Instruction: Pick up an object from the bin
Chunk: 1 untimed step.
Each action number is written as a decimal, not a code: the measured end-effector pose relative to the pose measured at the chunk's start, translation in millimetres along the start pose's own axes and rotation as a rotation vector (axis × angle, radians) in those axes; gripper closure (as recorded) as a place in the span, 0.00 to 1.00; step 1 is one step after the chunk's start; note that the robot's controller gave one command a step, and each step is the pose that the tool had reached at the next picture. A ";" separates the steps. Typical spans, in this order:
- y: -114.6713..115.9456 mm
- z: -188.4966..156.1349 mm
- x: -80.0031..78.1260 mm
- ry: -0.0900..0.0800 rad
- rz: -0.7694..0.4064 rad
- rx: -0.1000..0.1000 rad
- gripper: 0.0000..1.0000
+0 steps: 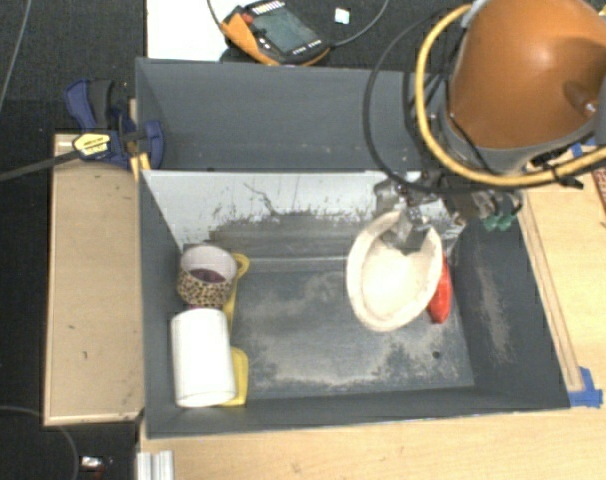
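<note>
- The tool (413,230) hangs under the arm's rounded orange cover (528,58), at the upper rim of a cream bowl (388,288). Its dark tip lies over the bowl's top edge; whether it is apart, together or clamped on the rim cannot be told.
- The cream bowl lies right of the middle of the grey metal bin (283,118). It is smooth and shallow and shows as an oval, with its hollow facing up and its long axis running from upper right to lower left.
- A small red object (440,300), narrow and upright, is just beside the bowl's right edge.
- By the left wall stands a leopard-print cup (205,286) with a purple inside and a yellow handle.
- Just below it lies a white cylindrical cup (203,353) with a yellow part on its right side.
</note>
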<state>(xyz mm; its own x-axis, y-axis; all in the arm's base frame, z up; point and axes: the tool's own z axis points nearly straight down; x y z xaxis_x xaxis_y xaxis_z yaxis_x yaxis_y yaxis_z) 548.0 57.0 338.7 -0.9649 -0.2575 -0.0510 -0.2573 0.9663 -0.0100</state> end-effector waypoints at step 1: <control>-0.1 3.0 1.3 0.007 0.001 -0.001 1.00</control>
